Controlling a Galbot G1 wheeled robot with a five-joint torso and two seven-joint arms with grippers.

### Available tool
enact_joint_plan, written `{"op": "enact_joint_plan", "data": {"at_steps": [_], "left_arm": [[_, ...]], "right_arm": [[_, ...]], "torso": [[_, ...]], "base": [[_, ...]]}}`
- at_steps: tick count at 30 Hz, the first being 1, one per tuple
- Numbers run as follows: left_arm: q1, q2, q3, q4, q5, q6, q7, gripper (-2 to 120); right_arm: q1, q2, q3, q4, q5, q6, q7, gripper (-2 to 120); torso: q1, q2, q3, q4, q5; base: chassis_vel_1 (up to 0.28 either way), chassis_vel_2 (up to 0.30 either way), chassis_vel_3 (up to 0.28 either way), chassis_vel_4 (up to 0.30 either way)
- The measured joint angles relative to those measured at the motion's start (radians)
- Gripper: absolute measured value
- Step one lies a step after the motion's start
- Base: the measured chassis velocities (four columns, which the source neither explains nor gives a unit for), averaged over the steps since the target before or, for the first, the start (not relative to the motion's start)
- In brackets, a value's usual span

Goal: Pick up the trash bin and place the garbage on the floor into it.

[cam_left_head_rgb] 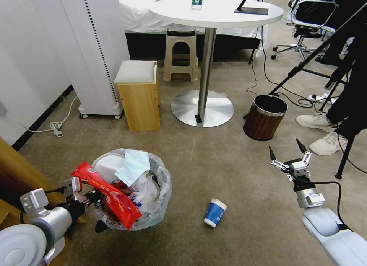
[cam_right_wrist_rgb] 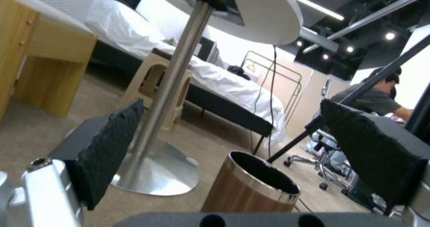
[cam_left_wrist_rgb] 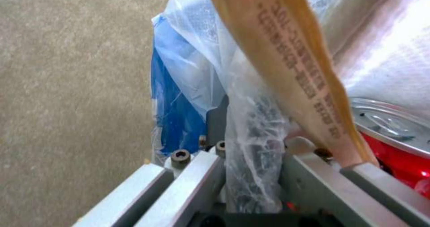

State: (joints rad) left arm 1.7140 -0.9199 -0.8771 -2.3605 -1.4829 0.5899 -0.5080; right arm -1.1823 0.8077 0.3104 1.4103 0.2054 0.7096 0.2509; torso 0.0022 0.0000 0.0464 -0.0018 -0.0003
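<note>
Trash bin (cam_left_head_rgb: 155, 204) sits on the beige carpet floor (cam_left_head_rgb: 229, 162), lower left of the head view, heaped: red wrapper (cam_left_head_rgb: 109, 199) draped over its near rim, white slipper (cam_left_head_rgb: 107, 168) and pale tissue (cam_left_head_rgb: 133, 164) on top, red can (cam_left_wrist_rgb: 398, 153) wedged inside beside a tan printed strip (cam_left_wrist_rgb: 295, 69). Left tool (cam_left_head_rgb: 90, 199) clamped on the bin's left rim, plastic liner (cam_left_wrist_rgb: 251, 153) pinched between its closed fingers.

Blue paper cup (cam_left_head_rgb: 215, 212) lies on its side on the floor, right of the bin, apart from it, nothing between them.

Right tool (cam_left_head_rgb: 287, 150) hangs farther right of the bin, above the carpet, fingers spread wide, holding nothing, pointed toward a brown wood-grain bin (cam_left_head_rgb: 264, 117) with metal rim.

Beyond the trash bin: wooden stool-box (cam_left_head_rgb: 139, 95) with white top, round white table (cam_left_head_rgb: 216, 11) on a steel pedestal (cam_left_head_rgb: 202, 107), plastic stool (cam_left_head_rgb: 181, 55) under it. Cables, tripod legs (cam_left_head_rgb: 306, 63) and a person's white shoes (cam_left_head_rgb: 321, 132) crowd the far-right side, near the wood-grain bin
</note>
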Motion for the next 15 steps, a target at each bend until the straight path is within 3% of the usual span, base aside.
{"op": "enact_joint_plan", "data": {"at_steps": [9, 15], "left_arm": [[-0.001, -0.001, 0.002, -0.002, 0.000, -0.001, -0.001, 0], [0.003, -0.001, 0.001, -0.003, 0.000, -0.001, -0.001, 0]], "right_arm": [[0.022, 0.003, -0.015, -0.007, -0.002, 0.036, 0.002, 100], [0.024, -0.009, -0.034, 0.000, 0.003, 0.027, 0.002, 100]], "torso": [[0.000, 0.000, 0.000, 0.0000, 0.0003], [0.000, 0.000, 0.000, 0.0001, 0.0003]], "base": [[-0.085, 0.081, 0.084, -0.090], [-0.005, 0.003, 0.008, -0.009]]}}
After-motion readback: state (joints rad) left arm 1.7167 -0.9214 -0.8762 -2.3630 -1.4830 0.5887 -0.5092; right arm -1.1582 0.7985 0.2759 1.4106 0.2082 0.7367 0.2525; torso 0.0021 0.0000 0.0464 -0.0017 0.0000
